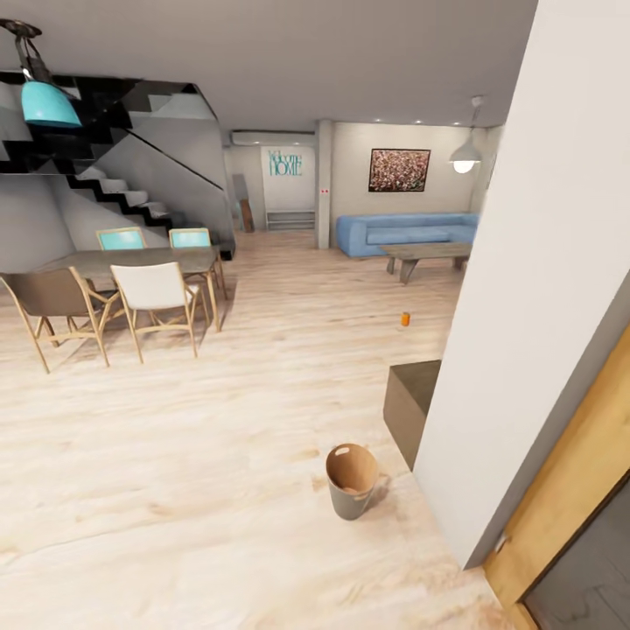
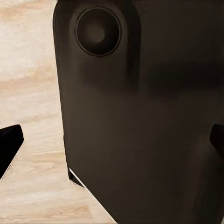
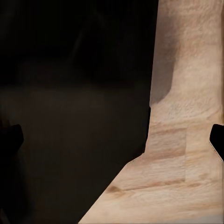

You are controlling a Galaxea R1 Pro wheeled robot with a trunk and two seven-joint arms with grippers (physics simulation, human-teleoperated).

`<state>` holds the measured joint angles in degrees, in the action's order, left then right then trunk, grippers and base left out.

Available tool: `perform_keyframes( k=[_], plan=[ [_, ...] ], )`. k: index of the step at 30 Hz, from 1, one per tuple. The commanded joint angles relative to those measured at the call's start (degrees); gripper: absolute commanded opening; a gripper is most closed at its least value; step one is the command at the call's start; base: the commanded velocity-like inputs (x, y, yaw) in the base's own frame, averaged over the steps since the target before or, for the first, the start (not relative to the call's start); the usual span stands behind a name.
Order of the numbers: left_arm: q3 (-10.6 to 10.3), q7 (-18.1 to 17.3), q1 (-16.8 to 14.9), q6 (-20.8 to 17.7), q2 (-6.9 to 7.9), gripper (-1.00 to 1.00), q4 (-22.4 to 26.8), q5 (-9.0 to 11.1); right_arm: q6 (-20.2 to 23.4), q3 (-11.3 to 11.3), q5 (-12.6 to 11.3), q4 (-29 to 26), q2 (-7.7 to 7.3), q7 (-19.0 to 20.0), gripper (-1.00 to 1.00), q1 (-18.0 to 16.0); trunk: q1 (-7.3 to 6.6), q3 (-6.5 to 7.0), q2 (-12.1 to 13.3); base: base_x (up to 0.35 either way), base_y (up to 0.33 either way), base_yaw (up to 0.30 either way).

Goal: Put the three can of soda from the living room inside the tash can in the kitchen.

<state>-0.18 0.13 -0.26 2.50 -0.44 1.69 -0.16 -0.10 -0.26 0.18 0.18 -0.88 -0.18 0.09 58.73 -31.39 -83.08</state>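
I see the trash can (image 1: pixel 353 480) at twelve o'clock, an orange soda can (image 1: pixel 405 319) beyond at one; both hands spread wide, empty, ready for pickup.

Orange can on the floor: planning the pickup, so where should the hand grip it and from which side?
Probably around the can's side wall, coming in level from the open floor in front: it stands upright and alone, a narrow cylinder.

My left gripper (image 2: pixel 112 144) shows just two fingertips cut by the frame edges, as does my right gripper (image 3: pixel 112 140). At one o'clock, the orange can (image 1: pixel 405 319) is too small for detail, and the white wall (image 1: pixel 525 262) hides the sofa's (image 1: pixel 407 233) end.
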Motion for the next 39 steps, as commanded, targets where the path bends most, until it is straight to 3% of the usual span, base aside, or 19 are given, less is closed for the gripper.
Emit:
perform_keyframes(
  k=[1, 27, 39],
  plan=[
    [0.0, 0.0, 0.0, 0.1, 0.0, 1.0, 0.0, 0.0, 0.0, 0.0, 0.0, 0.0, 0.0, 0.0, 1.0, 0.0, 0.0, 0.0, 0.0, 0.34, 0.0, 0.0],
    [0.0, 0.0, 0.0, 0.4, 0.0, 1.0, 0.0, 0.0, 0.0, 0.0, 0.0, 0.0, 0.0, 0.0, 1.0, 0.0, 0.0, 0.0, 0.0, 0.333, 0.0, 0.0],
    [0.0, 0.0, -0.1, 0.4, 0.0, 1.0, 0.0, 0.0, 0.0, -0.1, 0.0, 0.0, 0.0, 0.0, 1.0, 0.0, 0.0, 0.0, 0.0, 0.131, 0.0, 0.0]
  ],
)
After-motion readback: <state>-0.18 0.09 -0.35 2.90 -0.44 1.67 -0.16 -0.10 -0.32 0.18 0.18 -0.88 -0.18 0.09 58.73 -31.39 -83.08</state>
